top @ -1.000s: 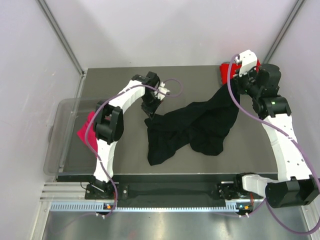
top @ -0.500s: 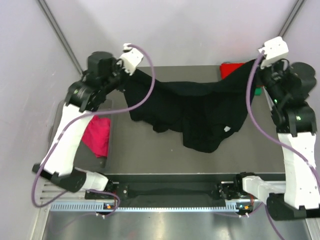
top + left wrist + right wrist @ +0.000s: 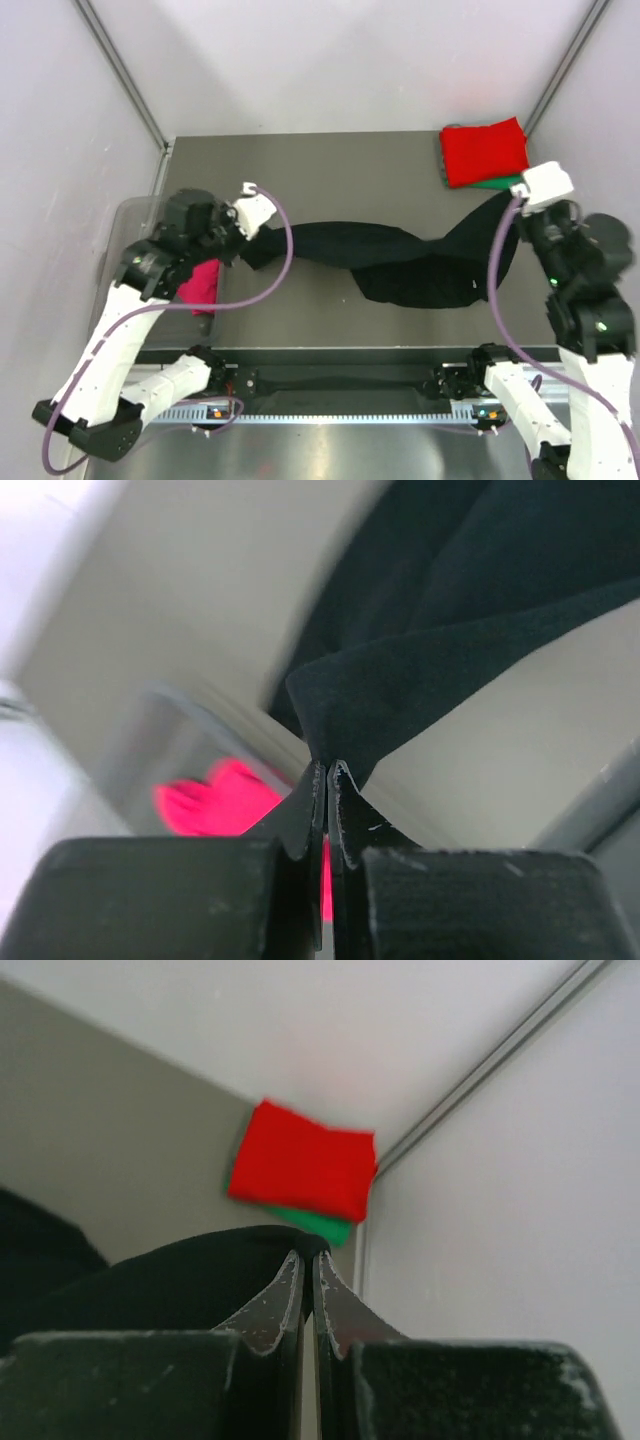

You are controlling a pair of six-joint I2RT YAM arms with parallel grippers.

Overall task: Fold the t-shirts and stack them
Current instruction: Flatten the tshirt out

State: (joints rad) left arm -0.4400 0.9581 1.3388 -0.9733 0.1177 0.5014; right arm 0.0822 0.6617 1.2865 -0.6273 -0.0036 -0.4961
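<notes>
A robotics lab test cell is indicated by plain white enclosure walls [image 3: 330, 60], bare metal struts [image 3: 120, 70], a grey table [image 3: 330, 165] and a slotted mounting rail [image 3: 330, 412].

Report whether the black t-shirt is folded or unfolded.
Unfolded. The black t-shirt hangs twisted between the left hand and right hand, each shut on an edge.

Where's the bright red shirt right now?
In the top view, the red shirt lies folded at the far right corner of the table, atop a green shirt.
</notes>
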